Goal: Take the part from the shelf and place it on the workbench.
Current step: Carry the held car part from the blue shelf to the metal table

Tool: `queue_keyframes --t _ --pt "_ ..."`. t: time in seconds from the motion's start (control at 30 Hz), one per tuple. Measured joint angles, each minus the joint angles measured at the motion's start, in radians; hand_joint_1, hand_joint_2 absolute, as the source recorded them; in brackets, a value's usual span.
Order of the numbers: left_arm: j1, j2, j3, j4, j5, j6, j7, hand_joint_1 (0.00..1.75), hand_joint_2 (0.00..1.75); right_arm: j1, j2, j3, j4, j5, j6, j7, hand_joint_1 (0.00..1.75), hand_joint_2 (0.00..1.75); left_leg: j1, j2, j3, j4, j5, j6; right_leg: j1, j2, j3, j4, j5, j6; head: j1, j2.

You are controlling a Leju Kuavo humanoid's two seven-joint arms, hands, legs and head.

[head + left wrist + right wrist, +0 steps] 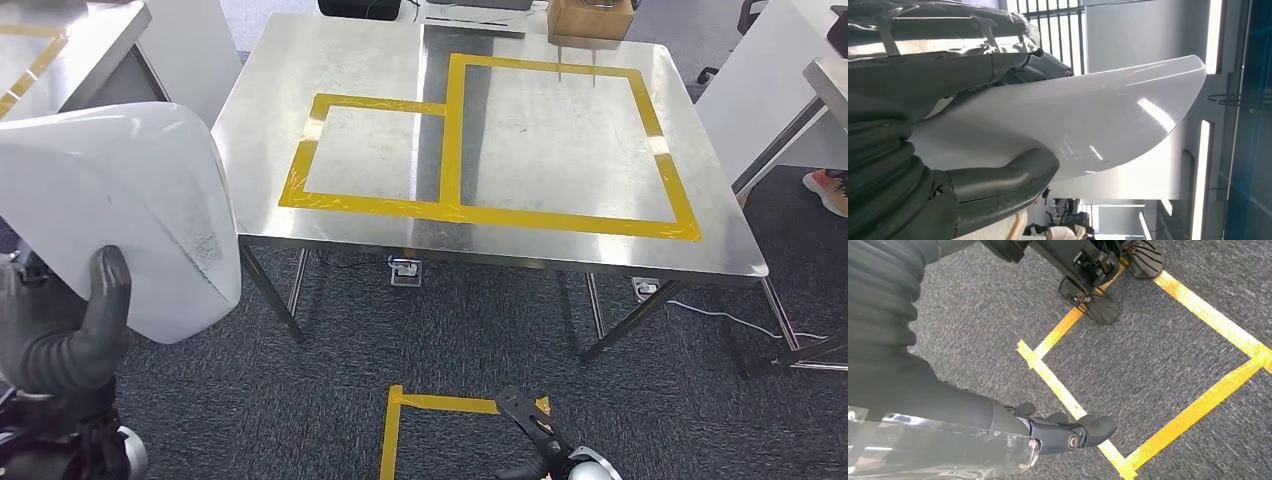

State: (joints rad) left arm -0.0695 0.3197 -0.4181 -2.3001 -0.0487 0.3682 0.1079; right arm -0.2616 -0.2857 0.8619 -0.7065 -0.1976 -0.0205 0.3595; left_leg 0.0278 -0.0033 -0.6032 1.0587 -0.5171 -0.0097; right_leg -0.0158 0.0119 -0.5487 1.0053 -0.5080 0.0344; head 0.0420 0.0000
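Observation:
The part is a large white curved shell, held up at the left of the head view by my left hand, whose thumb lies across its lower edge. Seen from the left wrist, the part is clamped between the thumb and the fingers of that hand. The steel workbench stands ahead, marked with two yellow tape rectangles, both bare inside. My right hand hangs low near the floor, and its fingers are held straight out with nothing in them.
A cardboard box sits at the workbench's far edge. Another steel table stands at the far left and a white one at the right, with a person's shoe beside it. Yellow tape marks a square on the grey carpet.

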Motion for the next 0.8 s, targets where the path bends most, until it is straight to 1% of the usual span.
queue_keyframes --t 0.27,0.8 --pt "0.0 0.0 0.0 0.0 0.007 0.0 0.017 1.75 1.75 0.003 0.0 -0.002 0.0 -0.001 0.002 0.0 0.0 1.75 0.0 -0.001 0.0 0.0 0.0 0.0 0.0 0.0 0.0 0.0 0.0 0.0 0.0 0.0" --pt "0.0 0.0 0.0 0.0 0.007 0.0 0.024 1.75 1.75 0.003 0.001 -0.002 0.0 -0.004 0.002 0.0 0.0 1.75 0.0 -0.002 0.0 0.0 0.0 0.0 0.0 0.0 0.0 0.0 -0.001 0.001 0.0 0.0"
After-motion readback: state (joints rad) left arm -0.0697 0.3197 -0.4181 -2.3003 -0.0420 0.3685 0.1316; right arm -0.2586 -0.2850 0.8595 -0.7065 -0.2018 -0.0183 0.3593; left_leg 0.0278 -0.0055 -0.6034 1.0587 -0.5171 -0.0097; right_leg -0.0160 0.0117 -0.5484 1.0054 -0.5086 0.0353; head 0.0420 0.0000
